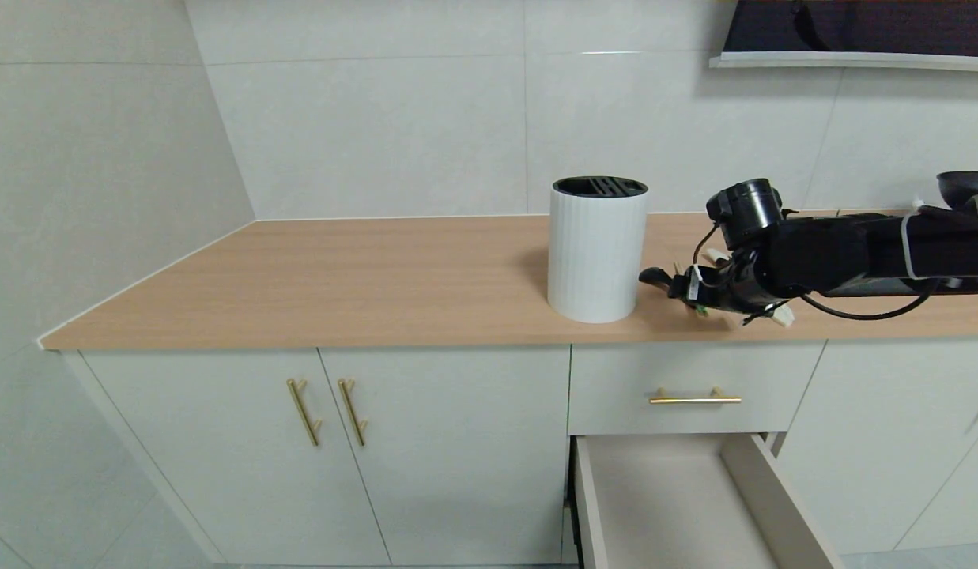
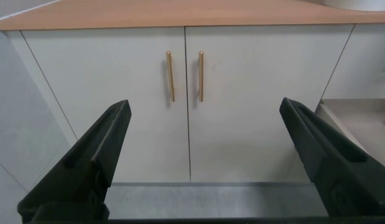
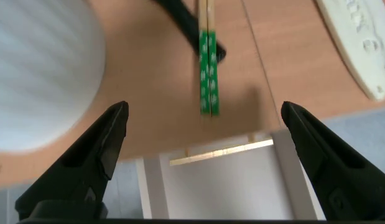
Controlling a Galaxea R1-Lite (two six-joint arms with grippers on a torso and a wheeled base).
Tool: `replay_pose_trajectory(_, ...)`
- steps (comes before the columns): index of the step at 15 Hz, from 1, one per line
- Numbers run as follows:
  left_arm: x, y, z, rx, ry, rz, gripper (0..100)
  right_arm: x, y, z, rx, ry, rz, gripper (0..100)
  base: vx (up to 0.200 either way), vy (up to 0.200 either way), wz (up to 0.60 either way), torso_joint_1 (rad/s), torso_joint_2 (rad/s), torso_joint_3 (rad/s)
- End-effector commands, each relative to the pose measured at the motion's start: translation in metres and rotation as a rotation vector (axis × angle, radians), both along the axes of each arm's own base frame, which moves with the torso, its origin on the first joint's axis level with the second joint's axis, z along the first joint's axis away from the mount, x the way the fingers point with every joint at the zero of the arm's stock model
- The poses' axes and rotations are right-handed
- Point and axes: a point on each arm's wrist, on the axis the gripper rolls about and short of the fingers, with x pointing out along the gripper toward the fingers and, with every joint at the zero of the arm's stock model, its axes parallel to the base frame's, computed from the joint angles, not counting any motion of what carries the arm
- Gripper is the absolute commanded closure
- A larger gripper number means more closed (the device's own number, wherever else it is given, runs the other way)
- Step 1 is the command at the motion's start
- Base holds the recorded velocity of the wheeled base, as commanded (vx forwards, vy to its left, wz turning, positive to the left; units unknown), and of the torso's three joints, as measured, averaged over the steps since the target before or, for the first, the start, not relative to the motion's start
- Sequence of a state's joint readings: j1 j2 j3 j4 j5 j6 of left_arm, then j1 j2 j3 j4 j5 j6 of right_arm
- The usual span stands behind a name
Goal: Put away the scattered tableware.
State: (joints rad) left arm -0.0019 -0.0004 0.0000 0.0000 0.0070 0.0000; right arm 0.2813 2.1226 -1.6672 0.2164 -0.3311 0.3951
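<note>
Chopsticks (image 3: 206,62) seen lying flat on worktop (image 1: 338,276), near front edge, just beside white holder (image 1: 598,249). Right jaws spread wide over them, nothing held. Left jaws likewise wide, empty. Pair judged light, stiff, thin, slippery; best pinched mid-length, both sticks together.
</note>
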Motion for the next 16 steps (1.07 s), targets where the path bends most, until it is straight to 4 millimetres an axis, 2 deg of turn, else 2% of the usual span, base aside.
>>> replay_pose_trajectory(1, 0.000, 0.000, 0.000, 0.000, 0.002, 0.001, 0, 0.009, -0.005, -0.012, -0.007, 0.019, -0.017, 0, 0.000, 0.000, 0.00, 0.000, 0.00, 0.000)
replay_pose_trajectory(8, 0.000, 0.000, 0.000, 0.000, 0.002, 0.001, 0, 0.015, -0.004, -0.019, -0.008, 0.026, -0.019, 0, 0.000, 0.000, 0.00, 0.000, 0.00, 0.000)
replay_pose_trajectory(9, 0.000, 0.000, 0.000, 0.000, 0.000, 0.001, 0, 0.016, -0.003, -0.021, -0.010, 0.032, -0.019, 100, 0.000, 0.000, 0.00, 0.000, 0.00, 0.000)
replay_pose_trajectory(12, 0.000, 0.000, 0.000, 0.000, 0.000, 0.001, 0, 0.018, -0.003, -0.026, -0.014, 0.043, -0.018, 100, 0.000, 0.000, 0.00, 0.000, 0.00, 0.000)
replay_pose_trajectory(16, 0.000, 0.000, 0.000, 0.000, 0.000, 0.001, 0, 0.017, -0.003, -0.023, -0.012, 0.035, -0.022, 100, 0.000, 0.000, 0.00, 0.000, 0.00, 0.000)
